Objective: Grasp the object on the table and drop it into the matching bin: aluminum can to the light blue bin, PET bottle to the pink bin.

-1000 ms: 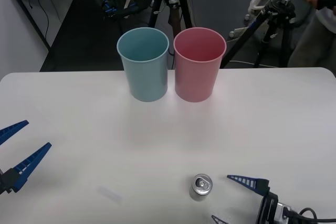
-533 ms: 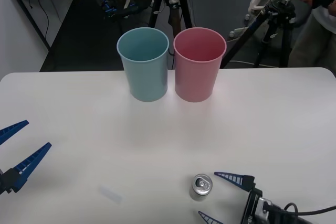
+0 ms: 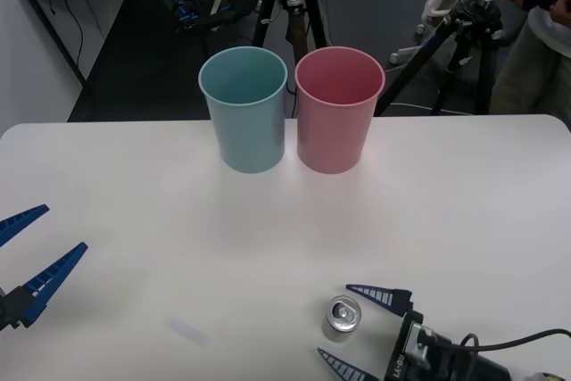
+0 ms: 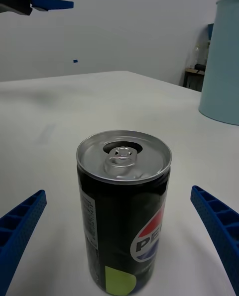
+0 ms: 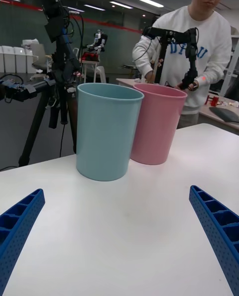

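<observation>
The right claw (image 3: 350,328) is spread wide with the can (image 3: 341,316) upright on the table (image 3: 464,211) between its fingers, untouched; probably light, thin-walled, slick and easily dented, it should be pinched gently at mid-body.

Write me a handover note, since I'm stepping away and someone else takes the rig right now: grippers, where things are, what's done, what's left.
Right gripper: open, low at the table's near edge, fingers on either side of the aluminum can, not closed on it.
Left gripper: open, idle at the table's left side.
Can: upright, on the table.
Light blue bin and pink bin: side by side at the far edge, blue on the robot's left.
Done: approach to the can.
Left: close on the can, lift it, drop it into the light blue bin.
</observation>
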Controlling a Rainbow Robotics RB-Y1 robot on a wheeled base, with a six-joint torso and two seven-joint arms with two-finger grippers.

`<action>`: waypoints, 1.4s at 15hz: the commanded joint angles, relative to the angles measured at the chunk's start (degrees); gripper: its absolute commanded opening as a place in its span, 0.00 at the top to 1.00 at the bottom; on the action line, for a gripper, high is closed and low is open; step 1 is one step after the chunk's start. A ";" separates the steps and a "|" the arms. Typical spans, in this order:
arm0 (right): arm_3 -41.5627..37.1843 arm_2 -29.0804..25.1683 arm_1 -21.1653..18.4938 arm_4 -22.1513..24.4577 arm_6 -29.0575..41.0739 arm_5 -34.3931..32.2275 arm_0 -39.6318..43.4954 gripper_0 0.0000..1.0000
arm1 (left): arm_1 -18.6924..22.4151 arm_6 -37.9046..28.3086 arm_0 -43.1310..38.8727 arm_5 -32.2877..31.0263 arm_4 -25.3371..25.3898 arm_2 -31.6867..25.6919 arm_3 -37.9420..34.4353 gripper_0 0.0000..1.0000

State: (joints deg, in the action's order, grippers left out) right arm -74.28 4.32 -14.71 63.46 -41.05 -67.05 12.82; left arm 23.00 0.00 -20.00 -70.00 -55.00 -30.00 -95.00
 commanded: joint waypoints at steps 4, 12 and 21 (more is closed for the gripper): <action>-0.07 2.10 1.00 0.00 0.09 2.89 -1.30 0.00 | 0.00 0.00 0.00 0.00 0.00 0.00 0.00 0.00; -0.07 2.71 1.18 0.00 -0.44 3.59 -1.57 1.00 | 0.00 0.00 0.00 0.00 0.00 0.00 0.00 0.00; -0.51 2.45 1.18 -0.09 -0.61 3.06 -1.57 1.00 | 0.00 0.00 0.00 0.00 0.00 0.00 0.00 0.00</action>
State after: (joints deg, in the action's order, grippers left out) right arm -74.65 6.90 -13.52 63.39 -41.66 -63.85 11.25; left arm 23.00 0.00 -20.00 -70.00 -55.00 -30.00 -95.00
